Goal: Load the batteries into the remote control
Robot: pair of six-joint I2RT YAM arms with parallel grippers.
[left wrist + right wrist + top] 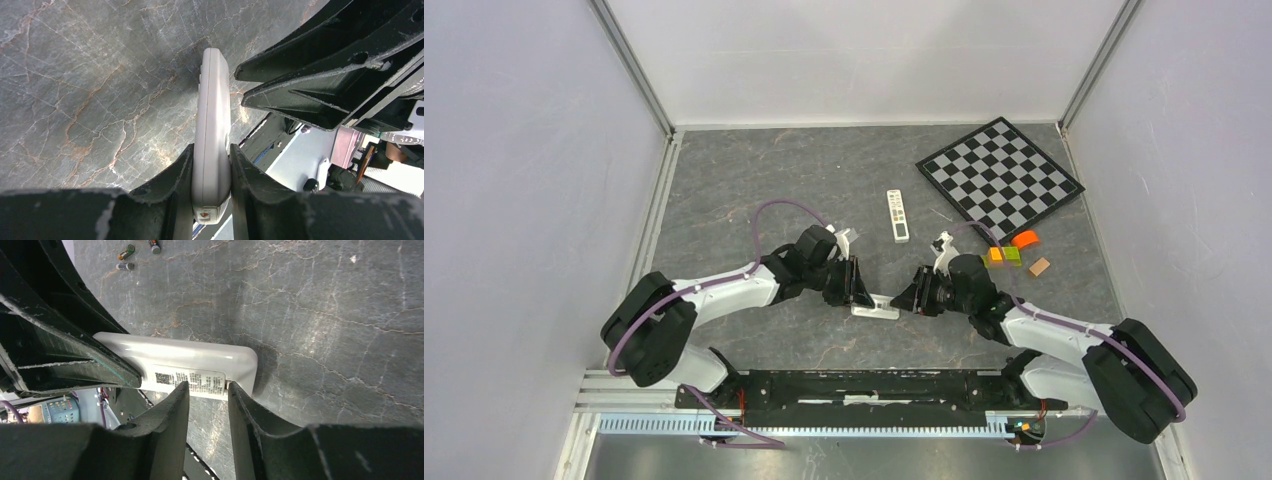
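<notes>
Two remotes up top, we count: a spare remote by the one checkerboard, and our white remote control between left gripper and right gripper. Left wrist: left's clamped on its broad faces. Right wrist: right's narrow at the labelled end, and it's not pinching. Three small batteries lie on the table beyond.
</notes>
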